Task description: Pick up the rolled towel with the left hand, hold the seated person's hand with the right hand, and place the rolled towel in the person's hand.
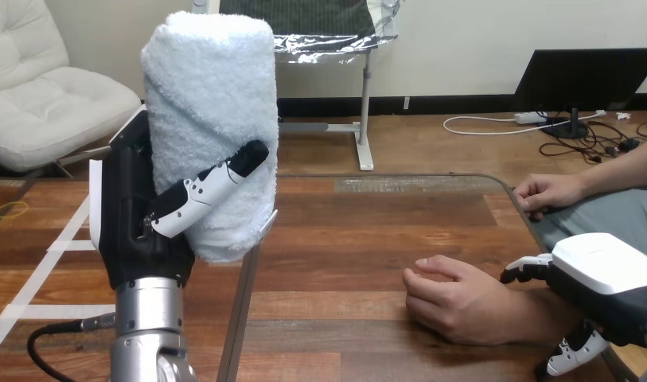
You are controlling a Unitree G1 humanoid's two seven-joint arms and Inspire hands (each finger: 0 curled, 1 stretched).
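My left hand [133, 215] is raised at the view's left, palm toward me, shut on the rolled white towel [212, 103]. The towel stands upright in it, and the thumb [216, 187] lies across its front. On the table at the lower right, the person's hand [455, 302] rests loosely curled, knuckles pointing left. My right hand [614, 278] sits over the person's wrist. Its fingers [527, 269] curl over the far side of the wrist and its thumb [570, 354] comes round the near side. The towel is well left of the person's hand and above it.
The wooden table [368, 239] stretches between my two hands. The person's other hand [547, 192] rests at the table's right edge, further back.
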